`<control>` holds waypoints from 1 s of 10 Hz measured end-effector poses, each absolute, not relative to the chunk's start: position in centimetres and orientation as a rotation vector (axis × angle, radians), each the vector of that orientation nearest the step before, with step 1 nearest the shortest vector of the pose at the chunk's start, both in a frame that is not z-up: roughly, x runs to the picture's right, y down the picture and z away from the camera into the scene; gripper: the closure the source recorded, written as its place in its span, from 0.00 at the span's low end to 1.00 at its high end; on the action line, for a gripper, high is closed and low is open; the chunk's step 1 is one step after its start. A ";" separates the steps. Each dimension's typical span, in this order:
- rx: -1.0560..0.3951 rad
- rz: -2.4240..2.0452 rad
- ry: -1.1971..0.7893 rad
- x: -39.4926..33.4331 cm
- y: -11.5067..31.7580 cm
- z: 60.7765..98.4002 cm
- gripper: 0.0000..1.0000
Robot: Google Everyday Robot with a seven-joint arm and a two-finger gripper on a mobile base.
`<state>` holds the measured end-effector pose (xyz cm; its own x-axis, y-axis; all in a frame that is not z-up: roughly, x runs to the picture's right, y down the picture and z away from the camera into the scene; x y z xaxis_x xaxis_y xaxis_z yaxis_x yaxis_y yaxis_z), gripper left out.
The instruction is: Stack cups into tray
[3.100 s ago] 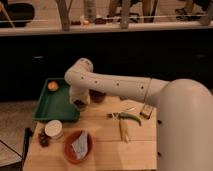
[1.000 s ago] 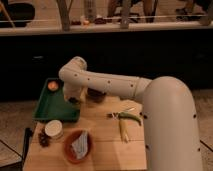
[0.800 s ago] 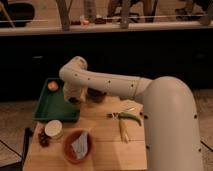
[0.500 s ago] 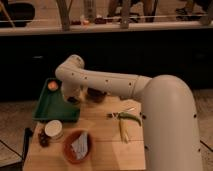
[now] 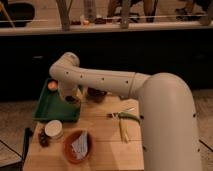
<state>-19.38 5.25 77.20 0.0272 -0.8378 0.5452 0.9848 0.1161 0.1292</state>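
The dark-green tray (image 5: 47,109) lies at the table's left rear, with a small orange object (image 5: 52,86) in its far corner. My gripper (image 5: 70,98) hangs below the white arm, over the tray's right rim. A pale round cup (image 5: 53,129) stands on the table just in front of the tray. A dark round cup or bowl (image 5: 97,94) sits on the table right of the gripper, partly behind the arm.
A terracotta bowl with white paper (image 5: 77,146) sits at the front of the wooden table (image 5: 107,145). A small dark object (image 5: 43,140) lies by the pale cup. Green-handled utensils (image 5: 123,117) lie at the middle right. A dark counter wall runs behind.
The arm has shifted slightly left, keeping the gripper over the tray's right rim. The other objects have not moved.
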 end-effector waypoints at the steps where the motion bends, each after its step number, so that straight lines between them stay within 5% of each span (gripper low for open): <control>1: -0.320 -1.451 -0.568 -19.5 5.1 77.2 1.00; 10: -0.337 -1.502 -0.603 -22.7 4.4 78.8 1.00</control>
